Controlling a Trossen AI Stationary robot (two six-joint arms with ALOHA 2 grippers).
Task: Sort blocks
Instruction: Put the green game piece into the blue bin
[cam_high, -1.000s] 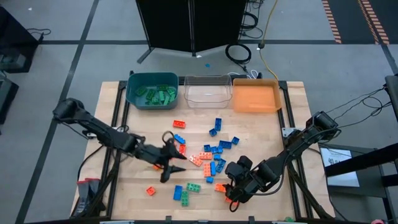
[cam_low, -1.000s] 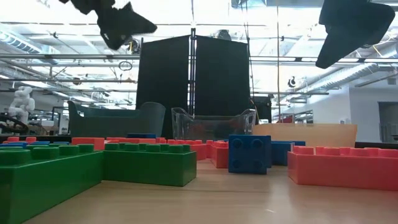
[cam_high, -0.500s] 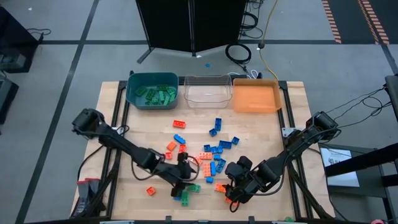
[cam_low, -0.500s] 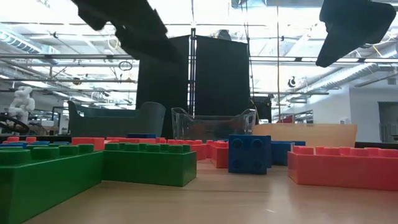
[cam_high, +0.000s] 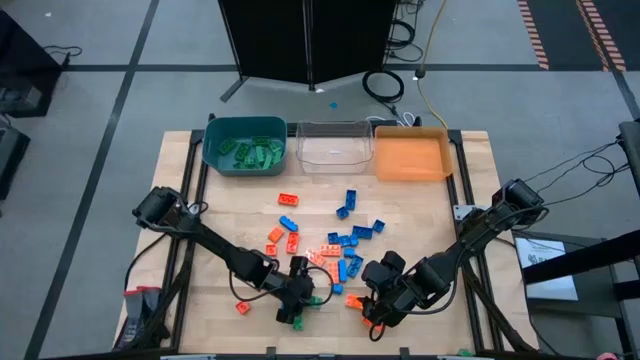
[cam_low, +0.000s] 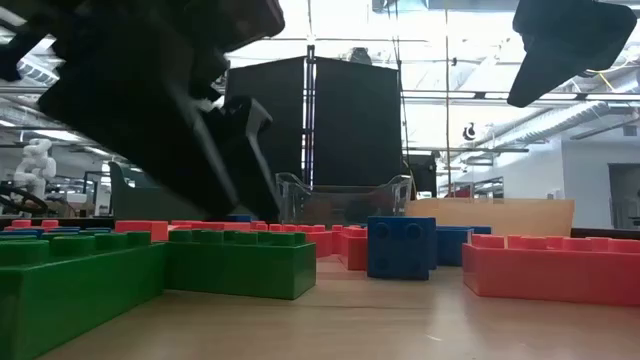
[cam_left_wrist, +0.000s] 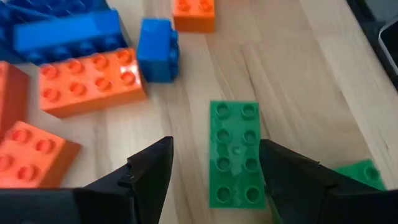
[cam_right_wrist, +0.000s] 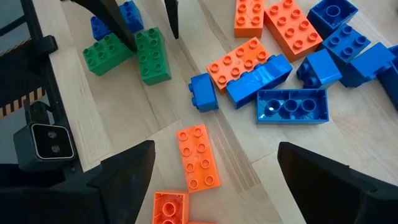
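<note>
Green, blue and orange-red blocks lie scattered flat on the wooden table, most of them in a cluster. My left gripper is open and low over the near part of the table. Its fingers stand on either side of a green two-by-four block, and I see no touch. A second green block lies beside it. To the right of this, my right gripper hangs open above an orange block.
Along the far edge stand a teal bin with green blocks in it, a clear bin and an orange bin. A lone orange block lies near the front left. The two grippers are close together at the front.
My left gripper has come down and gone toward the table's near edge and right, from above the cluster's left side to the green blocks. It has rolled a little on the way. Its fingers now stand around the green block.
</note>
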